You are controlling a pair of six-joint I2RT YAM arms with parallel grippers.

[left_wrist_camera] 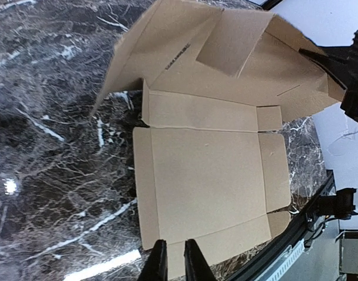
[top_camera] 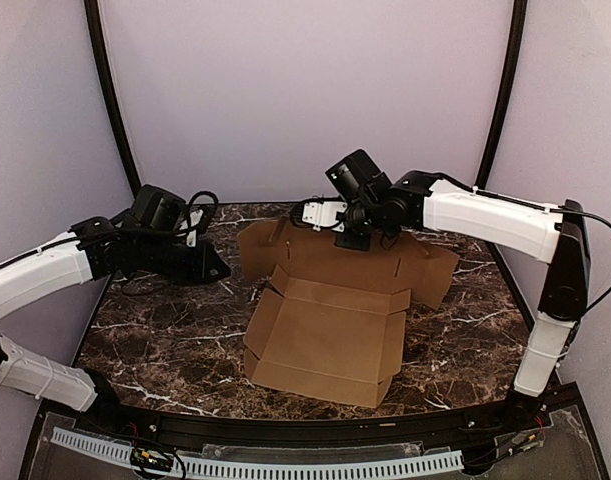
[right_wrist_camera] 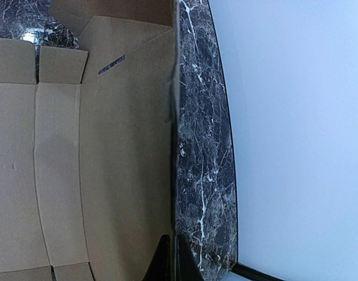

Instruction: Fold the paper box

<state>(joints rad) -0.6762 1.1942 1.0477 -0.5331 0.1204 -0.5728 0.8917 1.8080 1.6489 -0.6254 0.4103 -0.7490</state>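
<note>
The paper box (top_camera: 325, 335) is brown cardboard lying at the table's centre. Its base walls are partly raised and its lid panel with side flaps is spread toward the back. My right gripper (top_camera: 351, 238) is at the far edge of the lid panel. In the right wrist view the gripper (right_wrist_camera: 174, 260) is shut on that cardboard edge (right_wrist_camera: 108, 146), which runs between the fingers. My left gripper (top_camera: 217, 270) hovers left of the box, apart from it. In the left wrist view the gripper (left_wrist_camera: 176, 263) has its fingers almost together with nothing between them, and the box (left_wrist_camera: 208, 175) lies beyond.
The table is dark marble (top_camera: 165, 340) with lilac walls at the back and sides. Black frame posts (top_camera: 110, 90) stand at the back corners. A white slotted cable rail (top_camera: 285, 465) runs along the near edge.
</note>
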